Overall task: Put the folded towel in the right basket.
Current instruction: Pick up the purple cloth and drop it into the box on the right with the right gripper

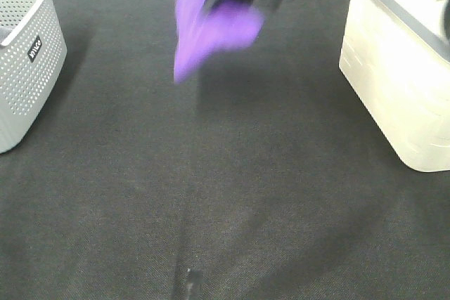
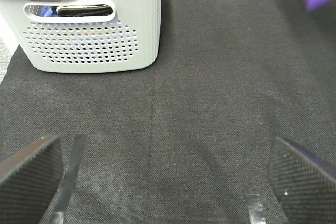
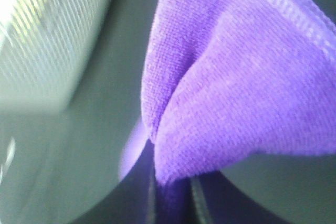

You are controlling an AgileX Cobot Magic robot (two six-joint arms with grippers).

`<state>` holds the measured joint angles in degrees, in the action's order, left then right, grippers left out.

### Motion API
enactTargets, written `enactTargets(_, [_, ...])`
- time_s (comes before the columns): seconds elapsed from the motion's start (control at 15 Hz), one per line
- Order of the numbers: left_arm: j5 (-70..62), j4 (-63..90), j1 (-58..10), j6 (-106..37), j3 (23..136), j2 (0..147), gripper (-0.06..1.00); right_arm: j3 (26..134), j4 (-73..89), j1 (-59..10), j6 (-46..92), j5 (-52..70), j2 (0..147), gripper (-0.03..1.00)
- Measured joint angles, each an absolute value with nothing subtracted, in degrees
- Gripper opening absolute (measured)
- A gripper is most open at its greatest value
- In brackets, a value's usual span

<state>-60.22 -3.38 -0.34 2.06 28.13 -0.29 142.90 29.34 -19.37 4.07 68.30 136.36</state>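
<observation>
Dangling towel point(image 1: 211, 29) well apart from right basket point(image 1: 394, 68).

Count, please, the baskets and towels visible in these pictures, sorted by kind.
Baskets: 2, the grey perforated basket and the cream basket.
Towels: 1, the purple towel.
Total: 3.

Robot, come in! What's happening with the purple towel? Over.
Jaws of left gripper open, empty. Jaws of right gripper shut on purple towel, held above the table, not yet at right basket. Nothing seen between them.
</observation>
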Motion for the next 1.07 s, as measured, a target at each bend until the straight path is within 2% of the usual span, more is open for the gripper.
enactTargets(0.27, [-60.2, -3.4, -0.3, 2.1, 28.1, -0.3, 0.99, 148.1, 19.8, -5.4, 4.1, 69.1, 126.2, 0.1])
enactTargets(0.47, [-60.2, -3.4, -0.3, 2.1, 28.1, -0.3, 0.99, 142.7, 14.7, 3.7, 4.1, 69.3, 121.5, 0.1])
enactTargets(0.67, [-60.2, -3.4, -0.3, 2.1, 28.1, -0.3, 0.99, 132.8, 5.0, 8.2, 4.1, 69.4, 120.1, 0.1])
enactTargets(0.87, [-60.2, -3.4, -0.3, 2.1, 28.1, -0.3, 0.99, 125.4, 2.6, 7.7, 4.1, 70.1, 120.2, 0.1])
enactTargets(0.93, [-60.2, -3.4, -0.3, 2.1, 28.1, -0.3, 0.99, 125.1, 2.6, 7.5, 4.1, 70.1, 120.3, 0.16])
enactTargets(1.0, [-60.2, -3.4, -0.3, 2.1, 28.1, -0.3, 0.99, 125.0, 2.6, 7.4, 4.1, 70.1, 120.3, 0.34])
enactTargets(1.07, [-60.2, -3.4, -0.3, 2.1, 28.1, -0.3, 0.99, 125.0, 2.5, 7.4, 4.1, 70.1, 120.3, 0.62])
